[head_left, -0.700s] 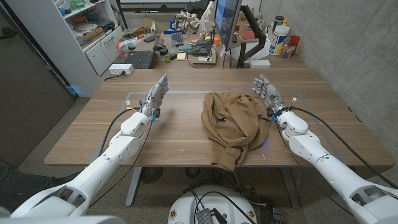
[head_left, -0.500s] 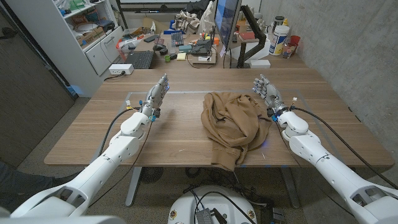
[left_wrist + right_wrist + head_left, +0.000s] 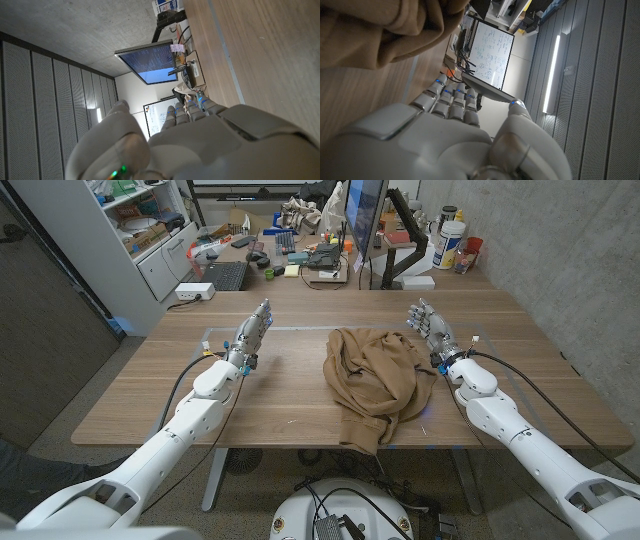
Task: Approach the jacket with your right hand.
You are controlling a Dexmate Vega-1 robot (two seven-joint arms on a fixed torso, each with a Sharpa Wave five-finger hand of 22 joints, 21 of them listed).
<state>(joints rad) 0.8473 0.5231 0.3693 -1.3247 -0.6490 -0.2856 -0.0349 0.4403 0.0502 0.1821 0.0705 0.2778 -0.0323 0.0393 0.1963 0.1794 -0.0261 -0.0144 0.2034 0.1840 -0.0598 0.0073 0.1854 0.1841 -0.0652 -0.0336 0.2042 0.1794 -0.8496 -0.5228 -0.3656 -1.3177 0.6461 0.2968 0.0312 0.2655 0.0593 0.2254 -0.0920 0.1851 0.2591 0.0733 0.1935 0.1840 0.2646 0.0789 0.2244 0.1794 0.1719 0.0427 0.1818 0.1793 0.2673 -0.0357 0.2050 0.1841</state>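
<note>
A crumpled tan jacket (image 3: 373,383) lies in the middle of the wooden table (image 3: 290,395), one end hanging over the near edge. My right hand (image 3: 431,332) stands on its edge just right of the jacket's far part, fingers partly bent and apart, holding nothing, a small gap from the cloth. In the right wrist view the jacket (image 3: 380,35) bunches close beside that hand (image 3: 440,135). My left hand (image 3: 252,333) stands open well left of the jacket, fingers stretched toward the far side; its palm side shows in the left wrist view.
Beyond the table's far edge stands a cluttered desk with a monitor (image 3: 364,220), a keyboard (image 3: 226,275) and bottles (image 3: 450,240). A white shelf unit (image 3: 140,240) stands at the far left. A concrete wall runs along the right side.
</note>
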